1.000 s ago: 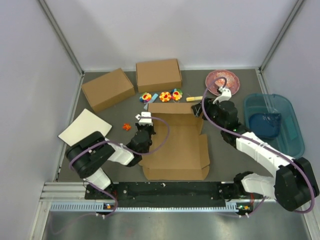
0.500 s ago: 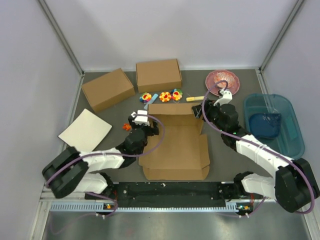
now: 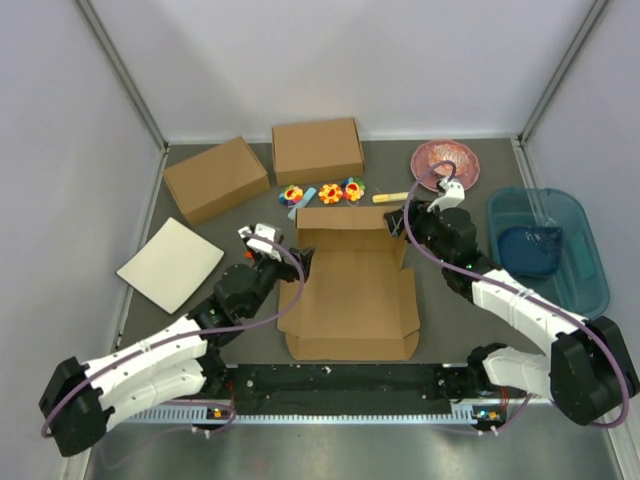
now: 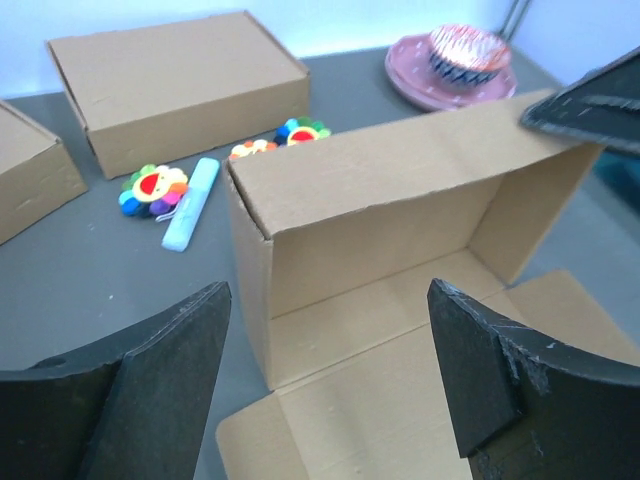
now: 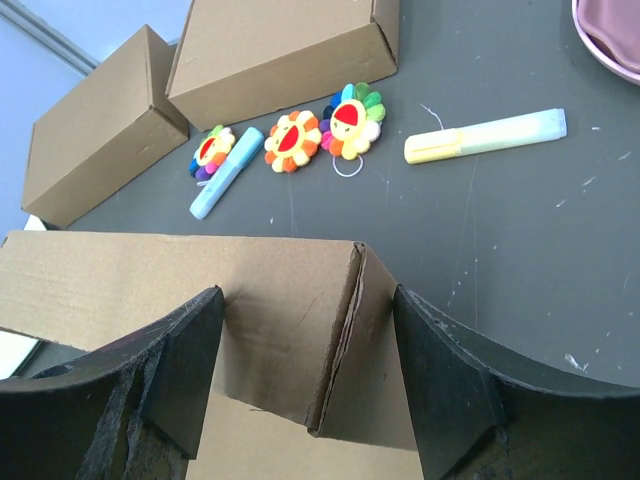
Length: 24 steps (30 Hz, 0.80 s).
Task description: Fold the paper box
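Grey desk (image 3: 445, 335) is carrying the paper box (image 3: 350, 290) at its middle, walls partly raised. The right gripper (image 5: 307, 295) is straddling the far right corner, jaws apart; the left gripper (image 4: 327, 290) is hovering open beside the left wall. Closing askew is risking a crushed corner. Flower toys (image 3: 330, 192) are crowding the back edge; the left side is offering room.
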Tool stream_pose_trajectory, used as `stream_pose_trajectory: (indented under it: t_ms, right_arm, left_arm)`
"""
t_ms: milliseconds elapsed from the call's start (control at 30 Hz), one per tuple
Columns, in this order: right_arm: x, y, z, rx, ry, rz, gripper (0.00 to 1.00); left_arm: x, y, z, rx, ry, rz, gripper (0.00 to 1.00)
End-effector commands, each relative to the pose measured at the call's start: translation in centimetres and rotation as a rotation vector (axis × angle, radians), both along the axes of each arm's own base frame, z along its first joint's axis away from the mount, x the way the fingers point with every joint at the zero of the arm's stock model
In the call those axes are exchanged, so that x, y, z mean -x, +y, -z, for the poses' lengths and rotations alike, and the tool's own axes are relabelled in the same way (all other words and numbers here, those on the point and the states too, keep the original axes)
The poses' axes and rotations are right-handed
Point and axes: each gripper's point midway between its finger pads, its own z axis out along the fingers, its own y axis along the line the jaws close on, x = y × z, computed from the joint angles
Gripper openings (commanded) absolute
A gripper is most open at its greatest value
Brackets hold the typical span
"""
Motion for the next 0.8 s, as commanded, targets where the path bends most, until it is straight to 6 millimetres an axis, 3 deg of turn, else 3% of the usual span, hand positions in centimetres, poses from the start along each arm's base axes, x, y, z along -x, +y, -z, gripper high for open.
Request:
stream_pose_trajectory:
  t_ms: [0,133,200,233,300,433,533,767]
  right_arm:
    - [0.6,-1.6,3.3,0.094,0.089,0.041,0.67]
    - [0.7,-1.5,3.2,0.094,0.090,0.034,0.67]
    - [0.7,-1.6,3.3,0.101,0.092,0.033,0.67]
    - [0.8,-1.6,3.3,0.101,0.093,0.030,0.67]
    - [1.0,-1.6,3.4,0.103,0.094,0.028,0.67]
    - [1.2,-1.6,3.7,0.104,0.099,0.024,0.67]
    - [1.3,-1.6,3.8,0.095,0.099,0.023,0.67]
    - [1.7,-1.7,4.3,0.096,0.105,0.019,0.67]
  left_arm:
    - [0.8,0.0,-5.8,0.212,-0.065,0.017,0.83]
    - [-0.8,0.9,-8.2,0.304,-0.055,-0.055,0.76]
    - [-2.6,1.6,-7.1,0.303,0.035,-0.090,0.78]
    - [-3.0,0.2,-7.3,0.306,0.079,-0.012,0.80]
    - [-4.5,0.7,-7.0,0.384,0.146,0.002,0.82]
    - [-6.2,-0.4,-5.1,0.439,0.238,0.076,0.84]
    - [-7.1,-1.4,-3.2,0.399,0.303,0.110,0.82]
    - [-6.8,-2.6,-0.9,0.395,0.347,0.173,0.78]
